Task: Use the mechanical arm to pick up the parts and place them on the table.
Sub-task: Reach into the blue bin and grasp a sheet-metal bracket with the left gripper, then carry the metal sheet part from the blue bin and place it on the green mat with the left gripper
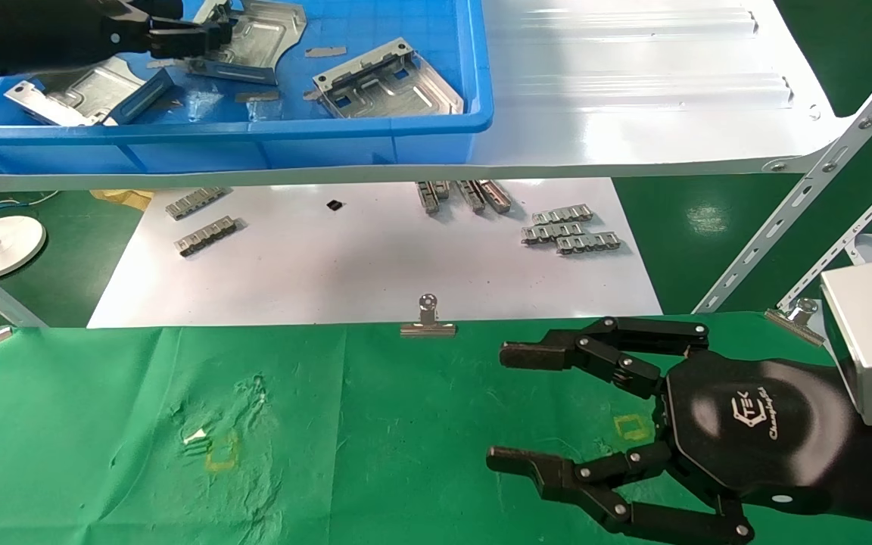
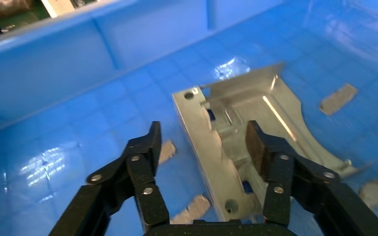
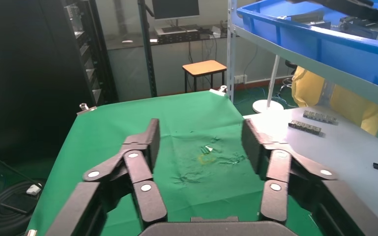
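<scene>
The green desk (image 1: 103, 424) lies bare of parts, its far edge clipped. Above it, the blue bin (image 1: 375, 144) walls in three parts (image 1: 390, 79). The right tool (image 1: 508, 409) hovers over the desk, spread wide, empty. The left tool (image 2: 204, 147), inside the bin, straddles one part's (image 2: 236, 132) flange, fingers apart, not gripping.

Three stamped metal parts (image 1: 389, 83) sit in one blue bin (image 1: 375, 144). Down on the white sheet (image 1: 375, 265), roughly nine link strips (image 1: 207, 235), some hidden under the shelf. Two grippers are out: left (image 1: 213, 38) and right (image 1: 508, 409).
</scene>
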You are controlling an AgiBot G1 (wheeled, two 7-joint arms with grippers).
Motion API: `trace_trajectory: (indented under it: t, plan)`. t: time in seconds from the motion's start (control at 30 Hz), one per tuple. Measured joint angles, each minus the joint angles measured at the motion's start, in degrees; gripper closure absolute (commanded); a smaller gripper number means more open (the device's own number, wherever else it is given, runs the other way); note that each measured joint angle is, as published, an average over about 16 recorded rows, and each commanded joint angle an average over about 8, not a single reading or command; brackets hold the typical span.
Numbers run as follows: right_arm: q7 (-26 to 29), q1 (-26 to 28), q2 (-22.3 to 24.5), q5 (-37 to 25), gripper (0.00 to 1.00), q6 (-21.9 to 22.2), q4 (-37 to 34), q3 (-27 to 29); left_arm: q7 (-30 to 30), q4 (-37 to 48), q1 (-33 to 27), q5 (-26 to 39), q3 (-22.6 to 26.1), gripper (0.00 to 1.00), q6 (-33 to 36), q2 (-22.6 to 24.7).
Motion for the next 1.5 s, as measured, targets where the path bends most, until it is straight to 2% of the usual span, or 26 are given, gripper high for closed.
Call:
trace_trajectory:
  t: [0.4,0.67,0.87,1.13,1.33,1.5]
  plan:
    - [-0.01,0.0,0.01,0.01,0.0,0.01,0.0,-0.01,-0.26,0.77,-0.28,-0.05,-0.05,1.0,-0.12,-0.24]
    - [-0.01,0.01,0.01,0.01,0.0,0.01,0.0,-0.02,1.81,-0.7,-0.36,-2.46,-1.69,1.0,3.66,-1.81]
    - [-0.01,0.01,0.01,0.02,0.0,0.01,0.0,-0.03,5.52,-2.67,-0.04,-5.69,-3.81,1.0,10.14,-3.74]
    - [-0.02,0.01,0.01,0.03,0.0,0.02,0.0,-0.04,11.72,-5.56,0.37,-8.76,-5.44,1.0,24.73,-7.11]
    - [-0.02,0.01,0.02,0.03,0.0,0.02,0.0,-0.04,15.98,-10.03,1.45,-10.16,-4.6,1.0,33.93,-10.23]
    - [-0.02,0.01,0.02,0.03,0.0,0.02,0.0,-0.05,18.73,-18.39,4.78,-13.36,-2.0,1.0,38.0,-14.55]
